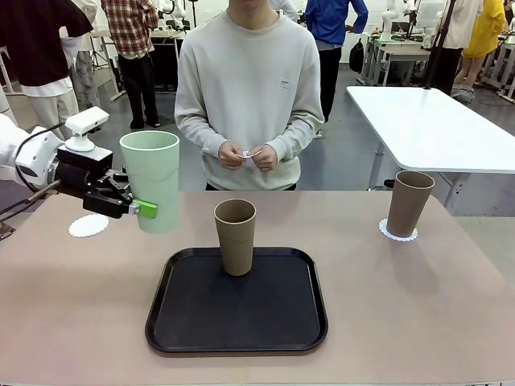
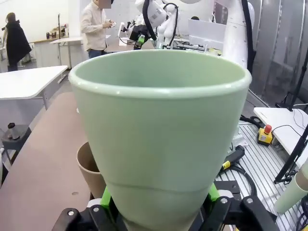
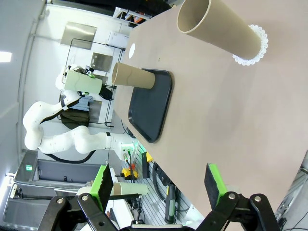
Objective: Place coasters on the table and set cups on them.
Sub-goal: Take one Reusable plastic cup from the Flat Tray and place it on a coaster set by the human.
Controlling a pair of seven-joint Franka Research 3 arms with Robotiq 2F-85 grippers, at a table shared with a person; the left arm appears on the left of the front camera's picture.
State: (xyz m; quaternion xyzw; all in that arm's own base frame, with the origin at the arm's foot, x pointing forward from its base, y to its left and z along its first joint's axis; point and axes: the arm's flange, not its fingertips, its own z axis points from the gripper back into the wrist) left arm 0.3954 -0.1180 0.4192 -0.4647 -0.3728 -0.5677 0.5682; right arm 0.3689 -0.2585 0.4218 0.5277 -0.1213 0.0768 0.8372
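Clamped with the left gripper (image 1: 149, 211) on the mint green cup (image 1: 151, 181), green pads (image 2: 108, 199) pressing opposite sides of its narrow lower wall. Held upright, clear of the table (image 1: 418, 305). Below the fingertips and back toward the wrist side: a bare doily (image 1: 88, 226), judged the landing spot.

Risks from here:
- Could slip down through the pads. Gripped low on a smooth matte taper, with most of the height and the wide rim above the fingers, so top-heavy.
- Could land off-centre or rumple the paper. Thin, lacy and scalloped, barely wider than a cup base, and easily dragged by a sliding base or a low finger.
- Could topple on release if set down tilted.

Spread wide at the right gripper (image 3: 159, 185), nothing between its pads. Well ahead of those fingertips: a tan cup (image 1: 409, 203), tall, tapered and handleless, seated on a second doily (image 1: 398, 236). Farther along: another tan cup (image 1: 236, 236) standing in the black tray (image 1: 201, 330), which is flat with a raised rounded rim.

Pinched in the person's hands (image 1: 248, 157): a small white scrap, too small to identify.
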